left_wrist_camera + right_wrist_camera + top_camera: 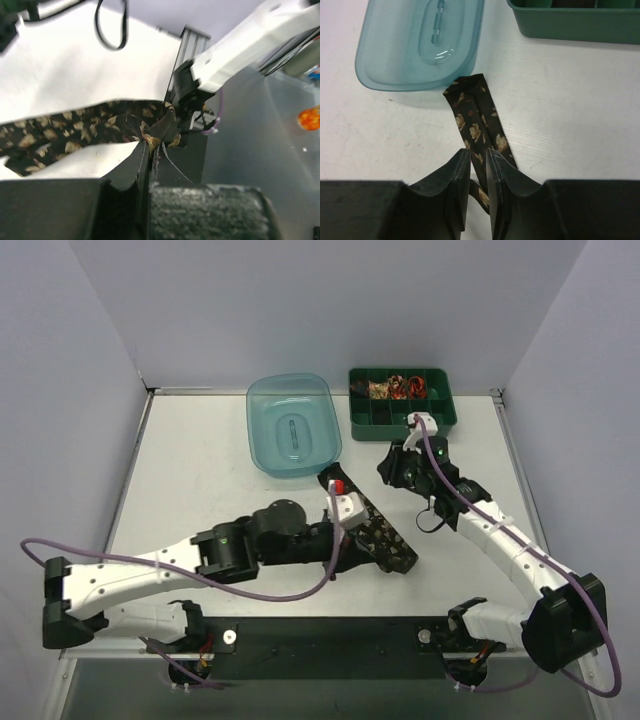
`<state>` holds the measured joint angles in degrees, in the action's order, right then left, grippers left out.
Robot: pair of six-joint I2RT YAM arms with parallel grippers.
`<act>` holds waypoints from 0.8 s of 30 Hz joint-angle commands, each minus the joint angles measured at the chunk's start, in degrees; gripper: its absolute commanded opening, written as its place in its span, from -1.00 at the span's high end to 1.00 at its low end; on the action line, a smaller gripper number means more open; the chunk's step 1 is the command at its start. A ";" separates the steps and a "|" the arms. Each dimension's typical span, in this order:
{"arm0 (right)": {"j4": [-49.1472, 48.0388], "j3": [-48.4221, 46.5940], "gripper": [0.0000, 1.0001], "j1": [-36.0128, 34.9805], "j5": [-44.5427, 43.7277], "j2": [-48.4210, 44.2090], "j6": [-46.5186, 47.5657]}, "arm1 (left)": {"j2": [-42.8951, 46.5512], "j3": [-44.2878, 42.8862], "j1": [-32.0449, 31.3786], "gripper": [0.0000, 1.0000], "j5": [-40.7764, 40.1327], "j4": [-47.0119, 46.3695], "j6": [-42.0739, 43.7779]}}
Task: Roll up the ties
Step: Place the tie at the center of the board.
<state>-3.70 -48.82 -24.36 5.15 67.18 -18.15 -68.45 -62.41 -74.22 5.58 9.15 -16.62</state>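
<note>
Tie [472,107] clamped in left claw [151,154], right claw [478,161] empty

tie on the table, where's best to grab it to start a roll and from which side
Probably the free narrow end of the tie by the teal container: it lies flat on the table, so come from above, jaws across its width. The left gripper pinches the other stretch.

Left arm [130,578]: jaws clamped; right arm [497,535]: jaws slightly open.
</note>
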 commanded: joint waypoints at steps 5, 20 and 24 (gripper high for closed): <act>-5.07 -6.03 0.59 0.80 11.81 8.74 -1.71 | 10.08 -6.75 -1.72 1.00 1.35 12.98 7.39; 0.00 -22.62 1.00 0.19 17.71 36.78 -2.24 | 21.07 -3.07 -3.57 1.00 0.22 20.12 4.85; 5.79 -29.56 1.00 0.19 14.28 43.46 -2.15 | 21.60 -2.89 -3.92 1.00 -0.40 21.00 4.49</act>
<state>-3.44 -71.42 -24.03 21.74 107.09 -20.12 -47.24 -65.36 -77.58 5.96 29.82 -11.42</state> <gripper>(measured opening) 0.026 0.043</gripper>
